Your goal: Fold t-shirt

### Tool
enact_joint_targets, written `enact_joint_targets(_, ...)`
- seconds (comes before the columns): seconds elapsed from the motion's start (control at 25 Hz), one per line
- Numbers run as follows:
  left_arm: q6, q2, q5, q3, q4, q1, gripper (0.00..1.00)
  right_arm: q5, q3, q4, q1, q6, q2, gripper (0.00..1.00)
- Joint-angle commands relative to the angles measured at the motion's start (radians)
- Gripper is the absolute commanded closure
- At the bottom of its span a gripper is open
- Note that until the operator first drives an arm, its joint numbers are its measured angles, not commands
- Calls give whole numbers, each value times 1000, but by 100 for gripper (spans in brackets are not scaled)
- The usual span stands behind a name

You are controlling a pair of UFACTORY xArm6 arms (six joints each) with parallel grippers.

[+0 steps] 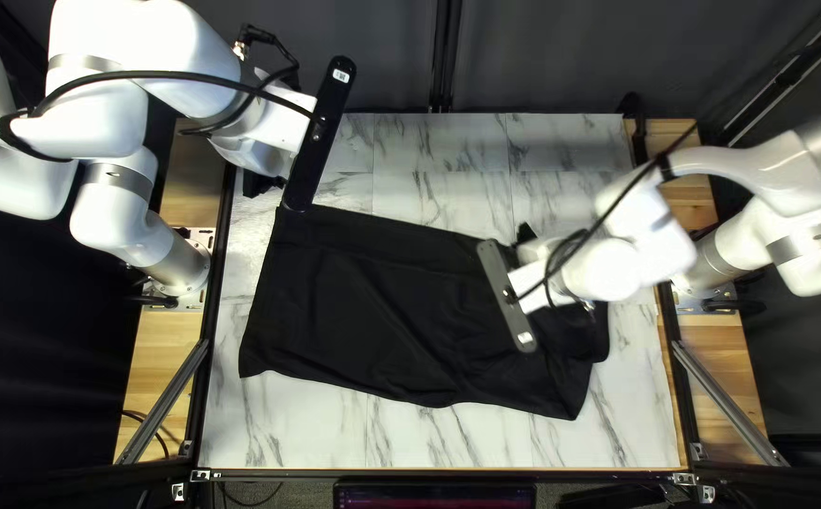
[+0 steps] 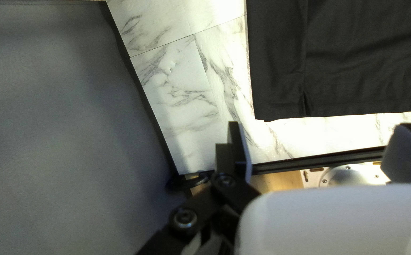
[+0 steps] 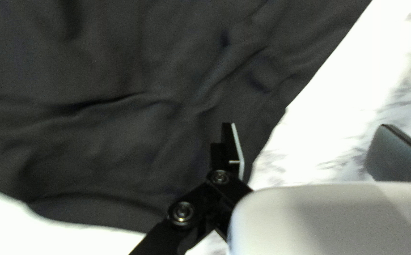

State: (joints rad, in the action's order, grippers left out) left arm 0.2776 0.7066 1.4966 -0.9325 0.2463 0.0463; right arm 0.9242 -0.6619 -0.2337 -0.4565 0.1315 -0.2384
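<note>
A black T-shirt (image 1: 373, 302) is lying on a marbled tabletop (image 1: 288, 424) as the left gripper (image 2: 319, 125) and right gripper (image 3: 306, 125) are gaping wide. The right, apparently lining up on an edge, is needing a low, square pinch catching every layer.

Bright, even light fills the pale marbled tabletop (image 1: 288, 424) in the top left view, while the dark curtain (image 1: 561, 57) behind sinks into dimness and the white right arm (image 1: 608, 269) glares, its details washed out. In the left wrist view, glare whitens the marble beside soft grey shadows; in the right wrist view it nearly erases the veining, and the black t-shirt (image 3: 97, 141) looks slightly blurred.
</note>
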Motion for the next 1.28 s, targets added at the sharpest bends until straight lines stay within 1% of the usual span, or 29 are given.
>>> enact_joint_targets(0.04, 0, 0, 0, 0, 0, 0, 0, -23, -54, 128, -88, 15, 55, 0)
enact_joint_targets(0.68, 0, 0, 0, 0, 0, 0, 0, -25, -47, 122, -95, 24, 49, 0)
enact_joint_targets(0.76, 0, 0, 0, 0, 0, 0, 0, -36, -73, 174, -92, -13, 77, 0)
enact_joint_targets(0.8, 0, 0, 0, 0, 0, 0, 0, -40, -82, 185, -95, -8, 87, 0)
enact_joint_targets(0.88, 0, 0, 0, 0, 0, 0, 0, -49, -125, 204, -113, 56, 134, 0)
enact_joint_targets(0.92, 0, 0, 0, 0, 0, 0, 0, -51, -132, 207, -115, 71, 142, 0)
enact_joint_targets(1.0, 0, 0, 0, 0, 0, 0, 0, -81, -156, 224, -117, 145, 197, 0)
enact_joint_targets(1.16, 0, 0, 0, 0, 0, 0, 0, -142, -125, 302, -71, 203, 233, 0)
enact_joint_targets(1.28, 0, 0, 0, 0, 0, 0, 0, -168, -86, 331, -28, 216, 237, 0)
